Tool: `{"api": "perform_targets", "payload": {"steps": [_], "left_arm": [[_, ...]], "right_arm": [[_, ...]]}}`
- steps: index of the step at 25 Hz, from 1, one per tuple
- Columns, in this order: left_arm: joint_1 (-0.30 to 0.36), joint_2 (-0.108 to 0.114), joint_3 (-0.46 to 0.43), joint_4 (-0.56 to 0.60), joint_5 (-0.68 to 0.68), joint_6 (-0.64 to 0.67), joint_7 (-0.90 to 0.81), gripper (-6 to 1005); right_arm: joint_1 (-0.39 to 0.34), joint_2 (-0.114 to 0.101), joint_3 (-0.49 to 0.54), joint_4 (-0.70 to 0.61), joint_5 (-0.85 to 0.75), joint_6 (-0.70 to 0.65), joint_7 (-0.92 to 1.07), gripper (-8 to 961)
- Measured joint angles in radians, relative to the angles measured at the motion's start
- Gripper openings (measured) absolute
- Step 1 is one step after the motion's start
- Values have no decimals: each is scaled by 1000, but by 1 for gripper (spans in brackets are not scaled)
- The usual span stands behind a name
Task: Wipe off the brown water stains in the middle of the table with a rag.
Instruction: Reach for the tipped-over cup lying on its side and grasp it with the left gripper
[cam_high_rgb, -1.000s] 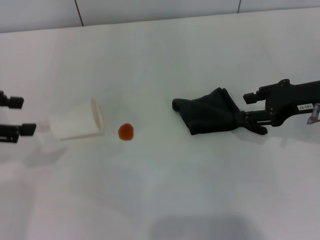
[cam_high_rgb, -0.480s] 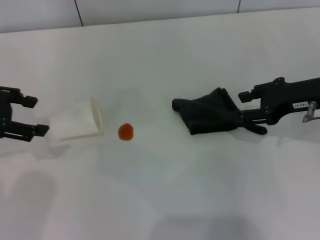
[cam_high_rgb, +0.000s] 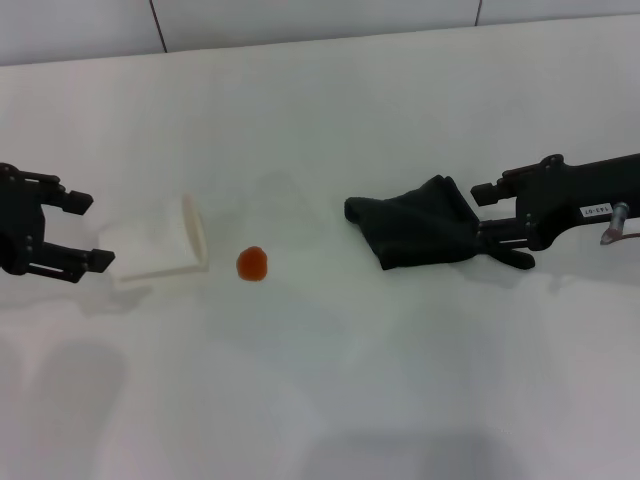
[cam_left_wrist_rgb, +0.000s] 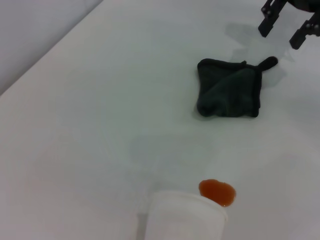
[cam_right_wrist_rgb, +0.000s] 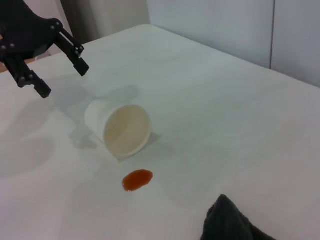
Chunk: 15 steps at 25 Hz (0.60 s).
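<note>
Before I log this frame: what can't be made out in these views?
- Cup: the head view shows only its side; whether anything is left inside shows only in the right wrist view.
- Rag: its underside is hidden, and the right wrist view cuts it off at the bottom edge.
- Right end effector: whether its lower finger touches the rag's tail; black on black in the head view.
- Stain: wet or dried, unclear.
- Left end effector: its arm is cut off by the head view's edge.

The left gripper (cam_high_rgb: 88, 230) is open wide. The right gripper (cam_high_rgb: 487, 212) looks open too, its lower finger maybe touching something.
</note>
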Motion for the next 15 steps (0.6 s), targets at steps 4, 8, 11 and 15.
{"api": "perform_targets", "payload": {"steps": [4, 8, 11, 15], "left_arm": [[-5, -10, 0, 2, 0, -4, 4, 792], [-8, -15, 0, 2, 3, -14, 5, 793], [-9, -18, 0, 11, 5, -33, 3, 793], [-11, -19, 0, 34, 14, -45, -2, 794]], "right_arm": [[0, 0, 0, -2, 0, 0, 0, 560], [4, 0, 1, -3, 0, 0, 1, 560], [7, 0, 1, -2, 0, 0, 1, 559], [10, 0, 1, 3, 0, 0, 1, 559]]}}
